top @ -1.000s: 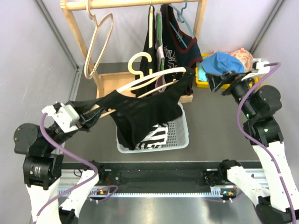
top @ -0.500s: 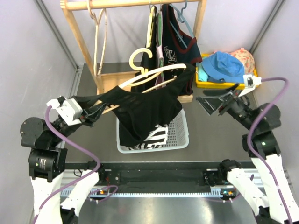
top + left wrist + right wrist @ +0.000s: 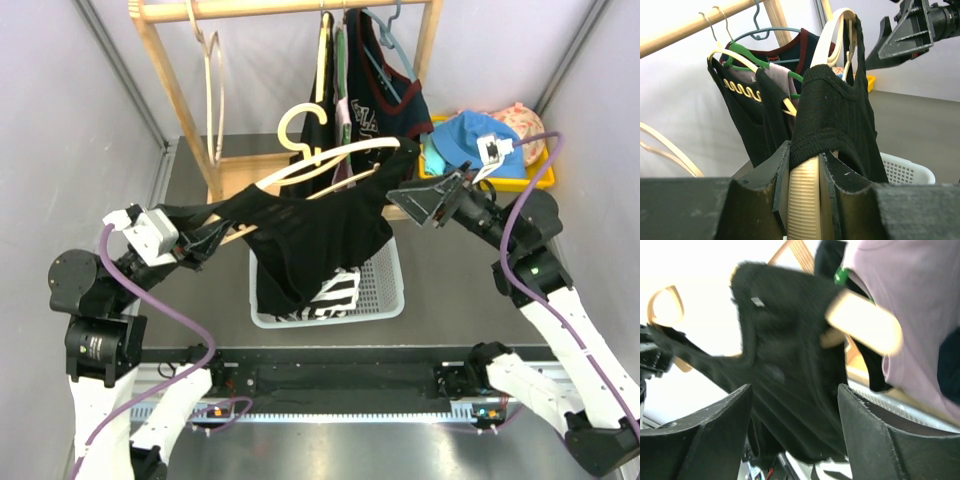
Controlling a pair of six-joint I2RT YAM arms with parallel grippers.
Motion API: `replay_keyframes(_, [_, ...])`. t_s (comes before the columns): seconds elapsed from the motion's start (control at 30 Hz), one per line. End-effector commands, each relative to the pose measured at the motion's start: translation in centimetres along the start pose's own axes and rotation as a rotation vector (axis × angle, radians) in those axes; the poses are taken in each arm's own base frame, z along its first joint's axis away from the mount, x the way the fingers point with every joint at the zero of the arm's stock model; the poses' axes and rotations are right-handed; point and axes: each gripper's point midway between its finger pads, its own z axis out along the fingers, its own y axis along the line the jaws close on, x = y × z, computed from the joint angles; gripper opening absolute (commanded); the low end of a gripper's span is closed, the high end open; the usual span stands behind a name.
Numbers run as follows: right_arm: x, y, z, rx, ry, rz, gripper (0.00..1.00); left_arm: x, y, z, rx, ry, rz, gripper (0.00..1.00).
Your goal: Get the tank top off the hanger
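Left claw (image 3: pixel 197 243): nearly closed, clamped on the low end of the hanger (image 3: pixel 335 158). In the left wrist view its fingers (image 3: pixel 762 182) squeeze the ribbed cream tip from both sides.
Hanger: cream, held in the air at a tilt. Its low end is in the left claw, its high end points toward the right claw, and its hook points up toward the rack (image 3: pixel 168 90).
Tank top (image 3: pixel 310 235): black, on the hanger with a strap over each arm. One strap is draped just above the left claw's grip, and the body sags down over the basket (image 3: pixel 385 292).
Right claw (image 3: pixel 403 199): jaws partly open, holding nothing, just beside the tank top's upper shoulder. In the right wrist view the black fabric and the cream arm lie ahead between the fingers (image 3: pixel 715 432); I cannot tell whether they touch.
Basket: white, on the worktop (image 3: pixel 460 290), with black-and-white fabric inside.
Rack: wooden, at the back, with hung garments (image 3: pixel 375 100).
Yellow tray (image 3: pixel 530 181): back right, carrying a blue cap (image 3: pixel 465 135).
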Motion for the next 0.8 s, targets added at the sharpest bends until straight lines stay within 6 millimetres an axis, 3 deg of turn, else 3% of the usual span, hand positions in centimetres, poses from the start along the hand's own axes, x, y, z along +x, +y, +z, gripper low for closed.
replay_keyframes(0.0, [-3.6, 3.1, 1.0, -0.092, -0.097, -0.087, 0.67, -1.8, -0.1, -0.3, -0.008, -0.064, 0.045, 0.00])
replay_keyframes(0.27, [-4.2, 3.3, 2.3, -0.104, -0.099, -0.107, 0.64, -1.5, -0.4, -0.4, 0.003, -0.061, 0.039, 0.00])
replay_keyframes(0.5, [-4.6, 4.3, 3.0, -0.130, -0.082, -0.114, 0.47, -0.7, -0.4, -0.3, 0.004, -0.048, 0.034, 0.00])
replay_keyframes(0.57, [-4.0, 4.3, 2.9, -0.123, -0.057, -0.106, 0.51, -0.6, -0.3, -0.3, -0.001, -0.049, 0.047, 0.00])
replay_keyframes(0.63, [-3.4, 3.9, 2.7, -0.106, -0.038, -0.098, 0.64, -0.8, -0.1, -0.2, -0.009, -0.055, 0.053, 0.00])
replay_keyframes(0.77, [-1.9, 2.7, 1.7, -0.057, -0.008, -0.090, 0.68, -1.0, 0.0, -0.1, -0.008, -0.062, 0.059, 0.00])
